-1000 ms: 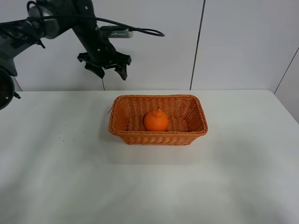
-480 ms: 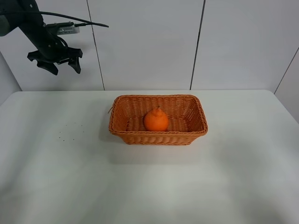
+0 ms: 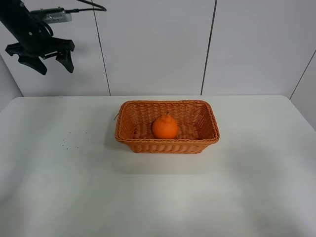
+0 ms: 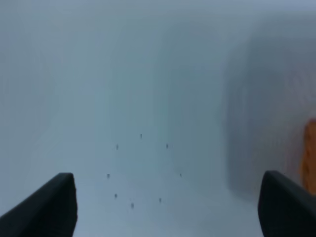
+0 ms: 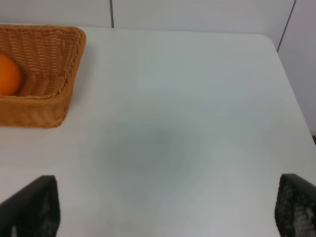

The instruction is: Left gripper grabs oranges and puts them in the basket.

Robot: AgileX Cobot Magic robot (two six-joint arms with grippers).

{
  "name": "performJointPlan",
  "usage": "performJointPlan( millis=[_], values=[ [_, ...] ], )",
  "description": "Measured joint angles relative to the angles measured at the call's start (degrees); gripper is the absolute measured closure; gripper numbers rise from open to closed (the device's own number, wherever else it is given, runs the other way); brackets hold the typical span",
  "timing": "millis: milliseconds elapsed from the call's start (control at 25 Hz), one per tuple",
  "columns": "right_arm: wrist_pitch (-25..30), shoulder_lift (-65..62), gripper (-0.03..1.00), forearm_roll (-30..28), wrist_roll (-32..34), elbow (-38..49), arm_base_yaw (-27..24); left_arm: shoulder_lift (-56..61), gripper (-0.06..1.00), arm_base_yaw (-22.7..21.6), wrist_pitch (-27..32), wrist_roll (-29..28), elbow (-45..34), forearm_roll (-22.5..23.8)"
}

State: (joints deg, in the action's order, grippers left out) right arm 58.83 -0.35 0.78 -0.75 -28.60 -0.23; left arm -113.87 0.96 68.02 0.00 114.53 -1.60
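Orange (image 3: 165, 127) is sitting inside the basket (image 3: 129, 139), roughly mid-floor, knobby top pointing up. From the high camera the basket sits on the white worktop (image 3: 74, 197) and the left claw (image 3: 46, 59) is way off from the basket, up high against the wall panels, fingers spread apart with nothing between them. A cluster of tiny dark specks (image 3: 74, 138) lies on the worktop near the basket on the claw's side

Left wrist cam is pretty blurry: two dark fingertips (image 4: 49, 205) far apart, nothing gripped, the specks (image 4: 138, 173) on the worktop below, and a sliver of the basket (image 4: 310, 153) at the frame edge

Right wrist cam: right claw (image 5: 163, 212) fingers (image 5: 29, 207) are splayed wide and empty over bare worktop, well apart from the basket (image 5: 54, 94). One end of the basket shows, with the orange (image 5: 7, 74) partly cut off by the frame
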Motion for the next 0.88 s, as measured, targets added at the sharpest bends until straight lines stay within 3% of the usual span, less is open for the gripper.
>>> performJointPlan(
  millis=[280, 880],
  values=[
    [0.0, 0.0, 0.27, 0.0, 0.0, 0.0, 0.0, 16.69, 0.09, 0.0, 0.0, 0.0, -17.44, 0.0],
    [0.0, 0.0, 0.27, 0.0, 0.0, 0.0, 0.0, 65.54, 0.09, 0.0, -0.59, 0.4, -65.91, -0.02]
  ],
)
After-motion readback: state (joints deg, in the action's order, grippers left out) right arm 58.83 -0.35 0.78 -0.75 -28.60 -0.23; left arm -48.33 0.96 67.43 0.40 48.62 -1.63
